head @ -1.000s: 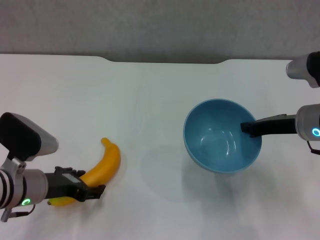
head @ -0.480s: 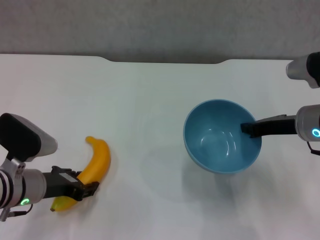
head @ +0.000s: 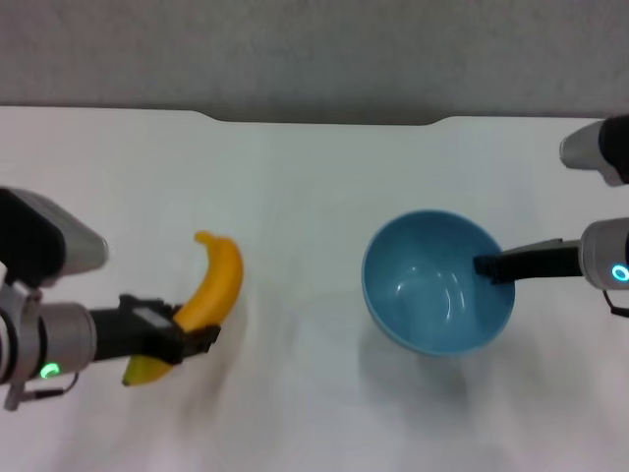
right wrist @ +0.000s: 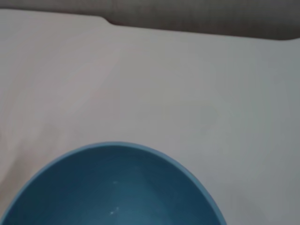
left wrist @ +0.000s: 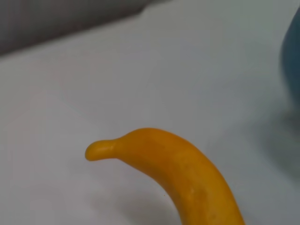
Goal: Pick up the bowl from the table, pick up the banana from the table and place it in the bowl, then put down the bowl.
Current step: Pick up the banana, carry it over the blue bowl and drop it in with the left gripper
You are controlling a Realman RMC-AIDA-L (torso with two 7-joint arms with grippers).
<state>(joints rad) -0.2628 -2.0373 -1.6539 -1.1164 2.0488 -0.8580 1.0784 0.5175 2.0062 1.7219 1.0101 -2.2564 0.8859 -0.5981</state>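
The light-blue bowl (head: 438, 281) hangs above the white table (head: 295, 177) at the right, its shadow on the table below it. My right gripper (head: 488, 265) is shut on the bowl's right rim. The bowl's inside fills the lower part of the right wrist view (right wrist: 112, 187). The yellow-orange banana (head: 208, 295) is at the left, held off the table. My left gripper (head: 182, 344) is shut on the banana's lower part, its stem tip pointing away. The banana also shows in the left wrist view (left wrist: 187, 173), with the bowl's edge (left wrist: 293, 61) beyond it.
The table's far edge has a shallow notch (head: 324, 120) with a grey wall behind it. Bare white tabletop lies between the banana and the bowl.
My left gripper has lifted the banana and carried it a little right, toward the bowl. The bowl in my right gripper has shifted slightly lower in the head view.
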